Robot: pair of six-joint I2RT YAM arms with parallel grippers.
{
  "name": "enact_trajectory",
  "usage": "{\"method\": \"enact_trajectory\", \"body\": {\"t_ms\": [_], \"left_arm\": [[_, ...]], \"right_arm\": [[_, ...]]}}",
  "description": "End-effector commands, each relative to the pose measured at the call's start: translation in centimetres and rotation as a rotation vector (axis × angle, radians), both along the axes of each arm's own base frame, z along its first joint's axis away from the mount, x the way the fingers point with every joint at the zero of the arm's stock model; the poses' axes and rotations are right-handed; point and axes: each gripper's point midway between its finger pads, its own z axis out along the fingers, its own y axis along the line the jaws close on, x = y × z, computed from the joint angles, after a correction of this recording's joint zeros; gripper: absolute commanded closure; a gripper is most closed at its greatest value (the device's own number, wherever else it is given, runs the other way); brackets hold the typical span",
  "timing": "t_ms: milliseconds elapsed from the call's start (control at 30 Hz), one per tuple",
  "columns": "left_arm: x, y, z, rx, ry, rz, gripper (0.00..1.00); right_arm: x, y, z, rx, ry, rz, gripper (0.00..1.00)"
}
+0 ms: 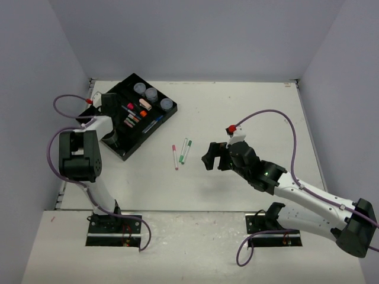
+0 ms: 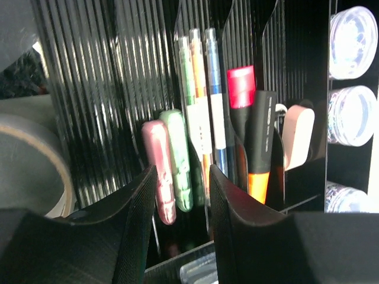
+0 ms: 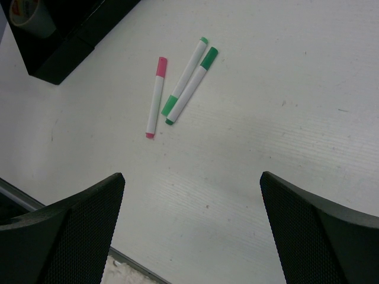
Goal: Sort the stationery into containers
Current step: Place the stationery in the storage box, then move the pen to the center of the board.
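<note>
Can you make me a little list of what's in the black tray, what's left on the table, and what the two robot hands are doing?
In the tray: three round jars, thin pens, markers
On the table: one pink pen, two green pens, close together
Left gripper: open, over the tray, holding nothing
Right gripper: open wide, above the table near the loose pens, holding nothing

The tape ring (image 2: 29, 155) and jars (image 2: 353, 115) run off the left wrist view's edges.
</note>
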Motion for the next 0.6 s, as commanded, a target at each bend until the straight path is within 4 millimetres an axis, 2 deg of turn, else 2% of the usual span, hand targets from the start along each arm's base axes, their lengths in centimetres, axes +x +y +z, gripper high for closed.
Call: {"method": "enact_trajectory", "body": {"t_ms": [0, 67, 200, 300, 333, 367, 400, 467, 500, 533, 567], "left_arm": [[0.5, 0.4, 5.6, -0.002, -0.149, 0.016, 0.58], [0.0, 0.1, 8.0, -0.007, -0.195, 0.001, 0.56], [-1.7, -1.3, 13.1, -0.031, -0.317, -0.065, 0.42], [-6.1, -3.2, 19.5, -0.032, -0.484, -0.166, 0.2], [-7.7, -3.6, 19.8, -0.012, -0.501, -0.191, 0.14], [-9.3, -4.0, 20.9, 0.005, -0.539, -0.218, 0.07], [-11.1, -4.4, 22.9, 0.016, -0.598, -0.247, 0.01], [-13.4, -4.9, 23.7, 0.053, -0.627, -0.295, 0.0], [-15.4, -4.9, 24.0, 0.097, -0.627, -0.324, 0.0], [-16.3, -5.1, 24.1, 0.112, -0.625, -0.34, 0.0], [-17.1, -5.1, 24.1, 0.134, -0.62, -0.357, 0.0]], "right_arm": [[0.7, 0.3, 0.5, 0.009, -0.029, -0.01, 0.01], [0.8, 0.5, 0.4, 0.007, -0.023, -0.005, 0.01], [1.3, 1.2, -0.7, -0.02, 0.011, -0.006, 0.01], [1.9, 2.2, -2.2, -0.077, 0.109, -0.029, 0.01], [2.5, 2.8, -1.9, -0.083, 0.123, -0.047, 0.01], [2.9, 3.2, -2.3, -0.103, 0.153, -0.066, 0.01], [3.0, 3.3, -3.7, -0.138, 0.2, -0.086, 0.01], [3.8, 4.1, -4.4, -0.162, 0.23, -0.108, 0.06], [4.5, 4.9, -5.1, -0.185, 0.251, -0.116, 0.1], [4.8, 5.3, -4.2, -0.166, 0.244, -0.123, 0.16], [5.3, 5.6, -4.7, -0.184, 0.256, -0.133, 0.22]]}}
